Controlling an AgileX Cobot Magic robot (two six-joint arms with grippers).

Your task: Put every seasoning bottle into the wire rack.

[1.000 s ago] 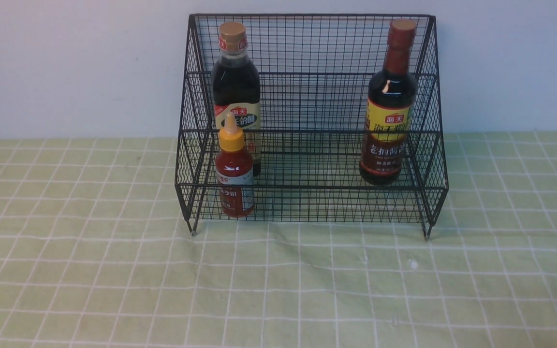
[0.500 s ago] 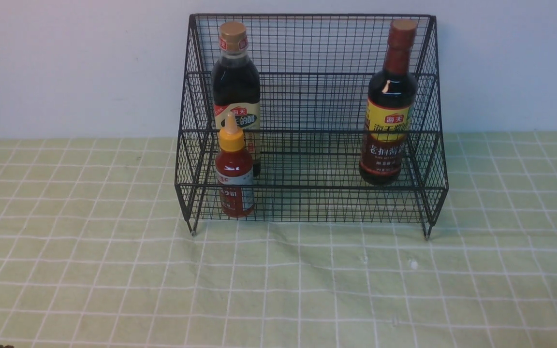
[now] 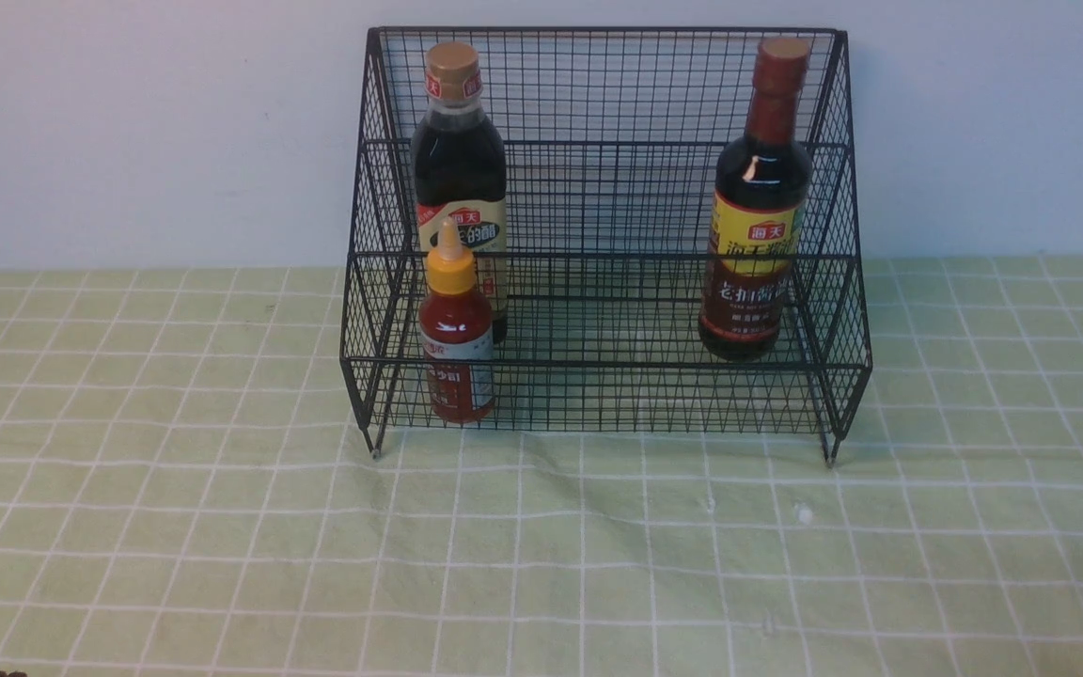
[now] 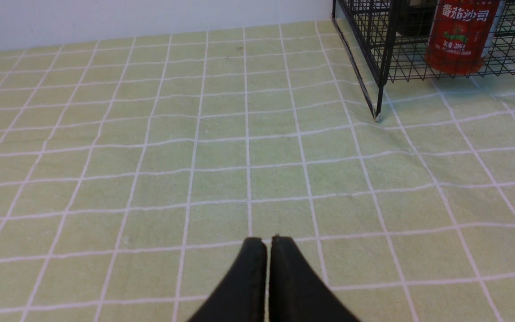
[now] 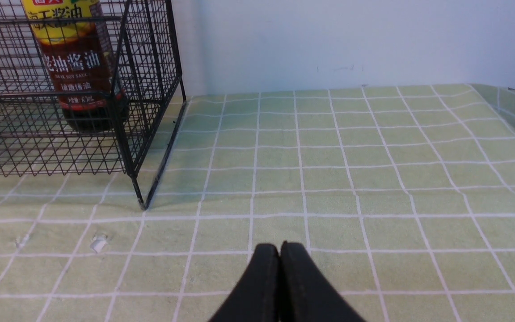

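Change: in the front view, the bit of dark arm tip in the near left corner sits where it was half a second ago; the bottles have not moved.
Rack: the wire rack point(image 3: 617, 364) stands at twelve o'clock on the counter point(image 3: 541, 545), near the wall point(image 3: 128, 132).
Gold-capped bottle: the gold-capped bottle point(image 3: 459, 165) is upright inside, toward eleven o'clock.
Sauce bottle: the red sauce bottle point(image 3: 458, 329) is inside too, on the six o'clock side of the gold-capped one.
Soy bottle: the yellow-labelled bottle point(image 3: 756, 226) is inside toward one o'clock, tilted slightly.
Left claw: the left claw point(image 4: 268, 243) is closed and empty.
Right claw: the right claw point(image 5: 277, 248) is closed and empty.
Open room: bare cloth point(image 3: 175, 527) spreads at nine, six and three o'clock of the rack.
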